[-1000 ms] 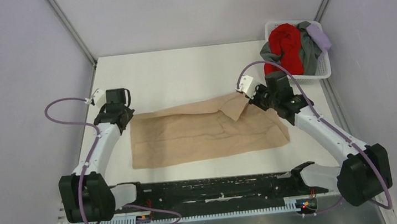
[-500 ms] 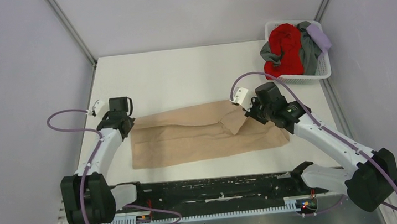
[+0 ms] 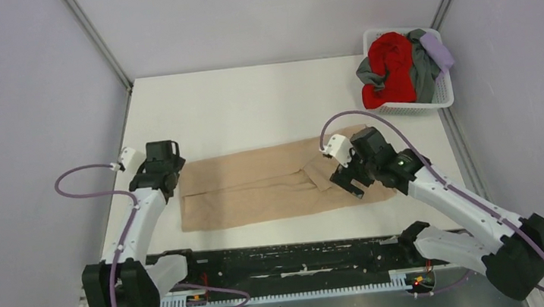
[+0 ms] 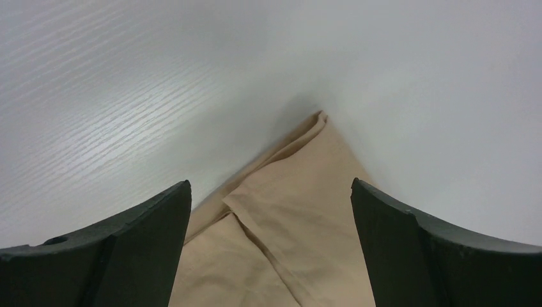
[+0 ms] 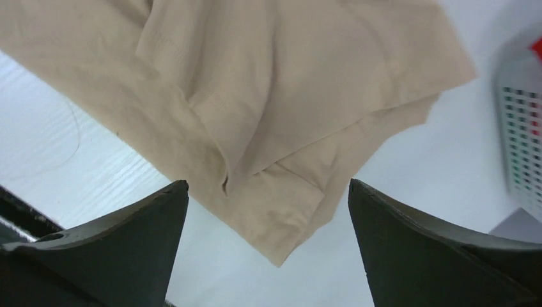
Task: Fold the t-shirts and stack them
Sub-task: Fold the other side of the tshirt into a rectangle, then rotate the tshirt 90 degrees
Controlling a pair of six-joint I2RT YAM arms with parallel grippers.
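As the right gripper pulled nearer — jaws only now apart — tan t-shirt narrowed.

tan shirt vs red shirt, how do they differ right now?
The tan shirt lies spread out on the table; the red shirt is bunched up in the basket. The tan shirt lies alone; the red shirt is piled against a grey shirt and a lavender shirt. Both are plain cloth.
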